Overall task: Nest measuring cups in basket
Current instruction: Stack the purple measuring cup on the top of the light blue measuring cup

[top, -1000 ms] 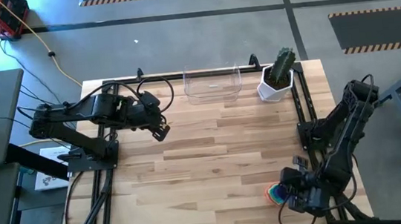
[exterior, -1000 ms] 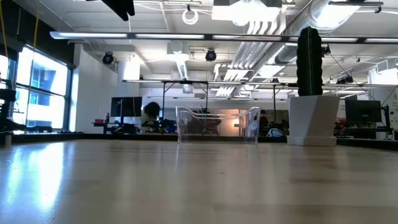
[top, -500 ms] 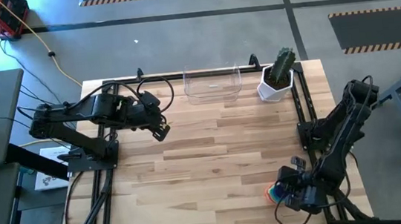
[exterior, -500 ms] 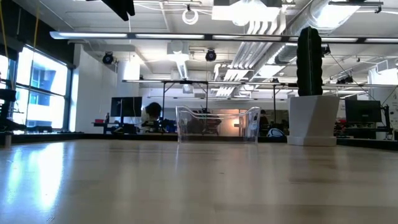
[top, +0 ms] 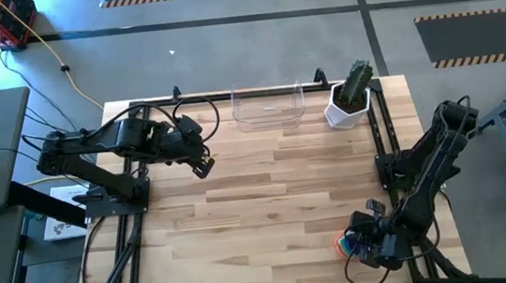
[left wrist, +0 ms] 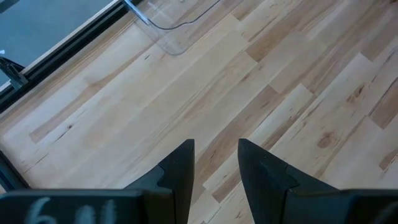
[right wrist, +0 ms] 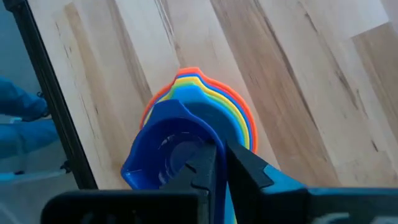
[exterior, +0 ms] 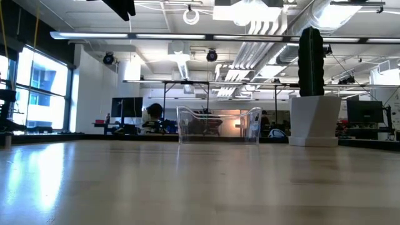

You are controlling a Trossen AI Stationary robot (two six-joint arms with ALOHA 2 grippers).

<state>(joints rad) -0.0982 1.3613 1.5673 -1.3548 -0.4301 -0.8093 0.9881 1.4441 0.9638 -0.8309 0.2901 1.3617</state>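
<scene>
The measuring cups (right wrist: 205, 106) are nested in one stack, with the blue cup (right wrist: 168, 146) on top and orange, yellow, green and teal rims showing around it. The stack is near the table's near right corner (top: 343, 242). My right gripper (right wrist: 222, 163) is shut on the blue cup, and in the high view (top: 354, 244) it covers most of the stack. My left gripper (left wrist: 216, 163) is open and empty above the table's far left part (top: 203, 166). The clear basket (top: 268, 108) stands at the far edge and also shows in the low view (exterior: 219, 125). My right gripper pinches the blue cup's wall at its rim (right wrist: 208, 142), with one finger inside the cup and one outside. The fingers come from above, slanting down. The other cups sit nested under the blue one; I cannot tell whether the stack rests on the table.
A white pot with a green cactus (top: 350, 98) stands right of the basket at the far edge. Bare wooden table (top: 269, 206) lies between the stack and the basket. Black frame rails (top: 381, 147) run along the table's sides.
My right gripper has moved down a little, over the cup stack. My left arm has kept still.
</scene>
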